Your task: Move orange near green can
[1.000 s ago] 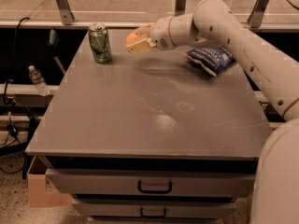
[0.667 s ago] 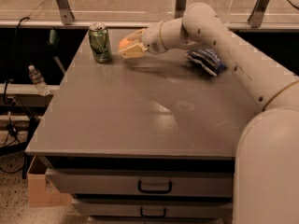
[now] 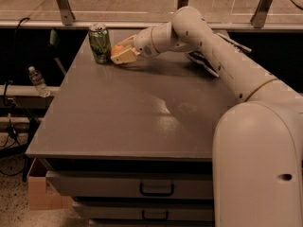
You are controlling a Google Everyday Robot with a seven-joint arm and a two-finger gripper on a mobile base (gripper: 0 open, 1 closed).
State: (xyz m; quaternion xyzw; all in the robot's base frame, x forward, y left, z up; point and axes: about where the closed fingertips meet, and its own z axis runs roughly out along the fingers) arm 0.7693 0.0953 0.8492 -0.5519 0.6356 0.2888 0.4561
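Note:
The green can (image 3: 100,43) stands upright at the table's far left corner. My gripper (image 3: 121,55) is low over the table just right of the can, its pale fingers (image 3: 126,56) opening around the orange (image 3: 117,48). Only the top left part of the orange shows between the fingers. The orange is right up against the can.
A blue chip bag (image 3: 204,62) lies at the far right, mostly hidden behind my arm (image 3: 203,41). The grey table (image 3: 132,112) has drawers below its front edge. A water bottle (image 3: 37,81) stands on a ledge to the left. Metal posts rise behind the table.
My gripper has moved left and down with the orange, from mid-back of the table to right beside the green can.

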